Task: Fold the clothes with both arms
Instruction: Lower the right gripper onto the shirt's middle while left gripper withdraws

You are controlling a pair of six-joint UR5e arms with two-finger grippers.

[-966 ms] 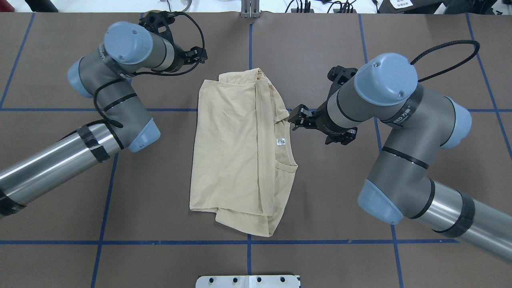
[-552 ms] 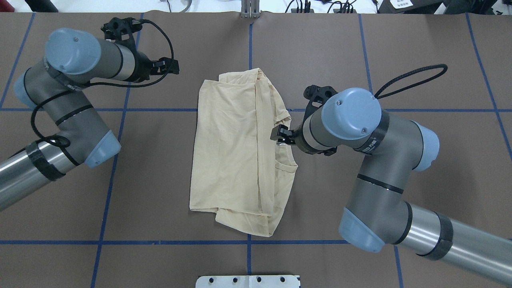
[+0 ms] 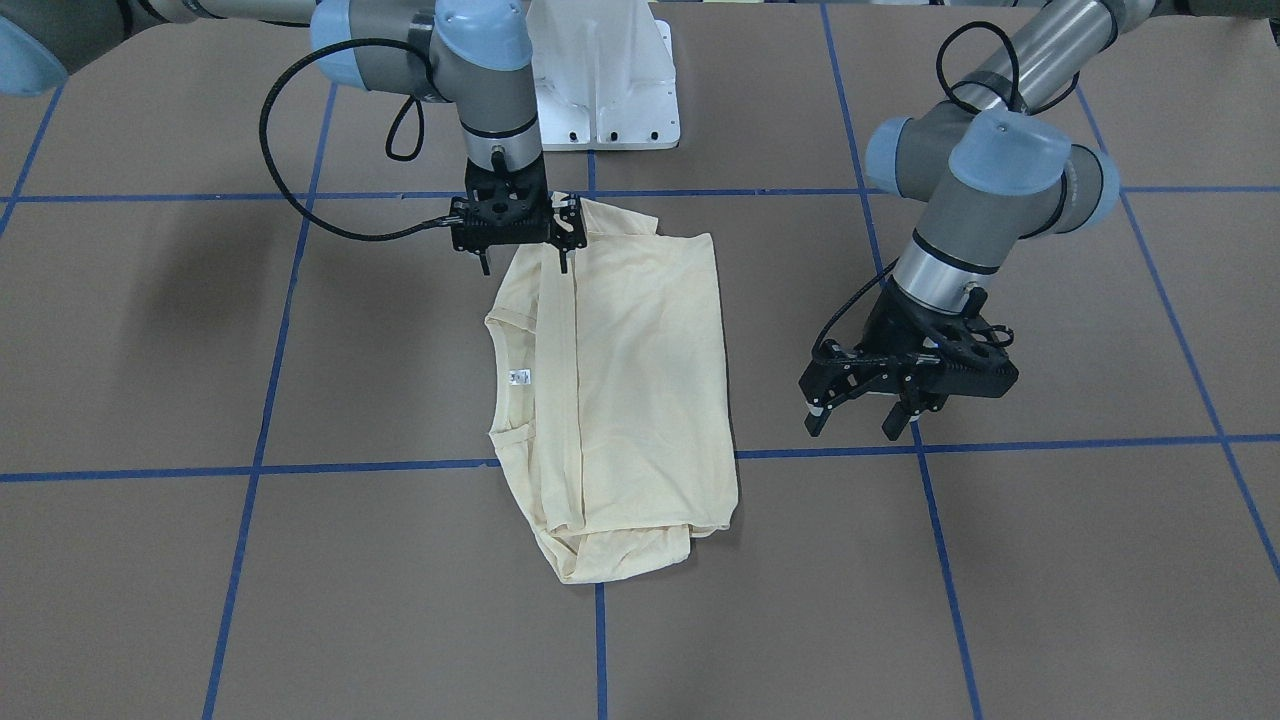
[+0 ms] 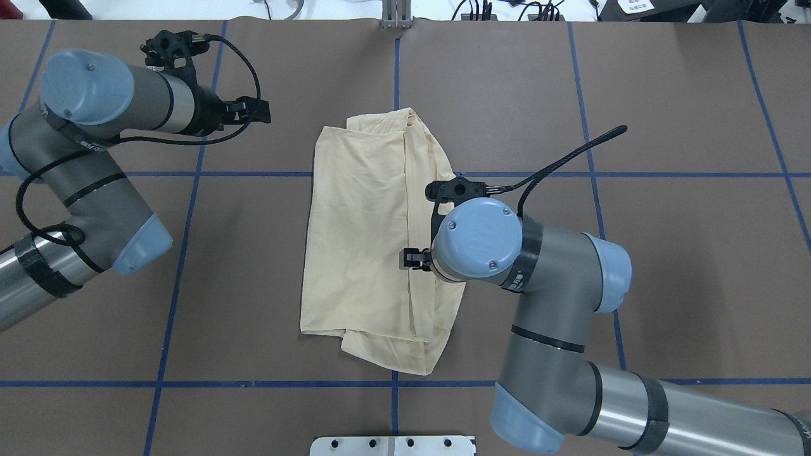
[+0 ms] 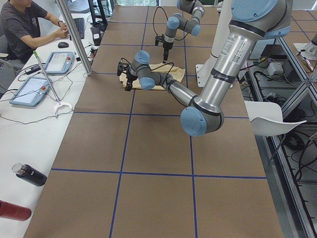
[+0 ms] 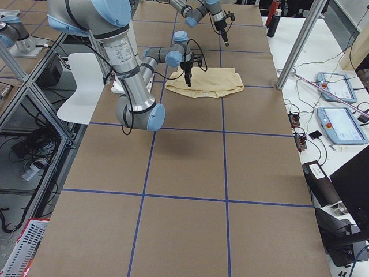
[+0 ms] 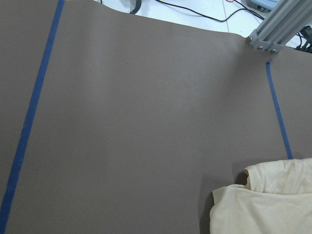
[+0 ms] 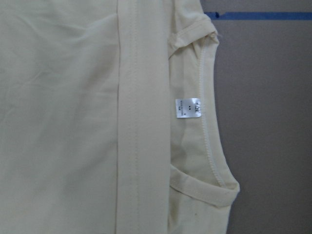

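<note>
Cream shirt, right tool parted over its edge, not touching, left tool parted, off shirt

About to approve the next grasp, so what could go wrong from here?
1. The right gripper, open, hangs over the layered edge of the T-shirt; it may pinch just one layer and pull the fold apart.
2. The left gripper, open, is off the cloth over bare table; a one-sided lift could drag and bunch it.

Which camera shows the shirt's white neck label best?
Right wrist-mounted: the neck label is close up by the collar. Front-facing shows only a speck; overhead, the right arm covers it; side views are too distant.
</note>
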